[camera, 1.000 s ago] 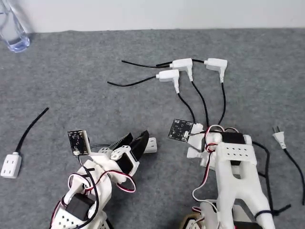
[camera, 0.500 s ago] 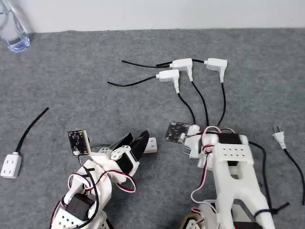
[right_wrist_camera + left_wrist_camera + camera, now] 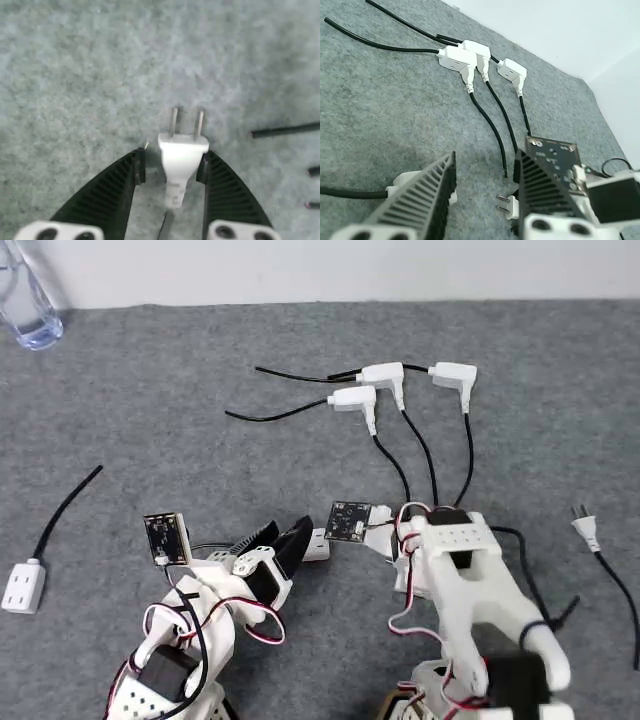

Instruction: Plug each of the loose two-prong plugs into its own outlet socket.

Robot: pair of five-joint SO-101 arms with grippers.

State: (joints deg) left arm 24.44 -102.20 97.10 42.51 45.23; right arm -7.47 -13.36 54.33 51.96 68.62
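Plug (image 3: 183, 149) in right claw (image 3: 171, 155), cord (image 3: 166, 225) attached

left arm (image 3: 200, 625): parked low at the near edge, elbow tucked in, wrist tipped forward
left gripper (image 3: 486, 159): jaws half open, well above the mat
right arm (image 3: 468, 585): stretched forward beside it
right gripper (image 3: 171, 159): down low, part open around a plug (image 3: 183, 149)

we find a cluster of three sockets (image 3: 380, 373) at the far middle of the table (image 3: 150, 420), a lone socket (image 3: 22, 587) at its left edge, a loose plug (image 3: 585, 528) at its right edge. a near socket (image 3: 317, 543) lies just beside the left gripper (image 3: 288, 532); a plug (image 3: 182, 150) sits between the right gripper (image 3: 172, 156) fingers.
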